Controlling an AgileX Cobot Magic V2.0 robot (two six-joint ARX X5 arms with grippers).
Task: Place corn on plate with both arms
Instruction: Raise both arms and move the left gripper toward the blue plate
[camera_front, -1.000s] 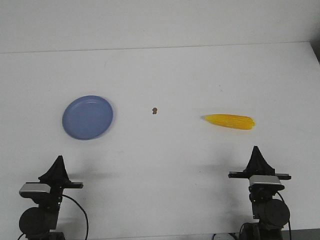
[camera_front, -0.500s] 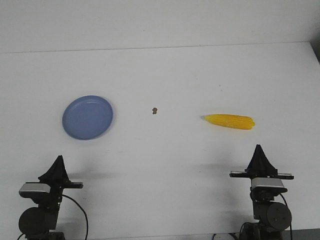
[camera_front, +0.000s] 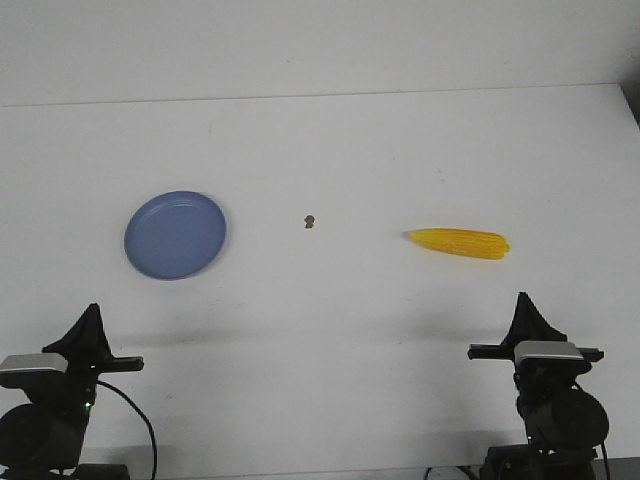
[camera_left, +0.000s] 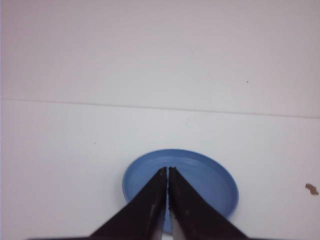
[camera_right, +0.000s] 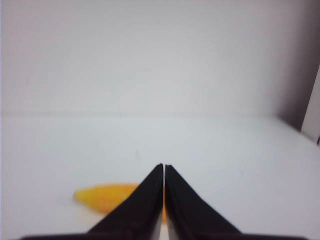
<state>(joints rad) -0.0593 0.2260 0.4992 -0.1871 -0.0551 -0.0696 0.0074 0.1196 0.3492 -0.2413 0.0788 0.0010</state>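
Right now, on my front feed, the white desk (camera_front: 330, 320) carries three things. At about nine o'clock from the middle sits the plate (camera_front: 176, 235), round, blue, with nothing in it. At about three o'clock lies the corn (camera_front: 459, 243), flat on the desk, its pointed end turned toward the plate and well apart from it. Between the two, nearer the plate, is a small brown speck (camera_front: 310, 221). Down at seven o'clock I see my left hand (camera_front: 88, 318), and at five o'clock my right hand (camera_front: 522, 305); both point up the desk and touch nothing. From this angle I cannot tell how their fingers stand.

On the left wrist feed, the left hand (camera_left: 167, 170) is clenched, its two black fingers (camera_left: 145, 210) pressed tip to tip with only a hairline between them, grasping nothing. The plate (camera_left: 210, 175) lies straight ahead of the tips, partly hidden behind them, and the part I see is bare. The brown speck (camera_left: 311, 188) shows at the frame edge, off to the plate's side.

On the right wrist feed, the right hand (camera_right: 164, 166) is likewise clenched on nothing. The corn (camera_right: 107, 196) lies on the desk (camera_right: 240, 160) beyond the fingers, blurred, one end hidden behind them.
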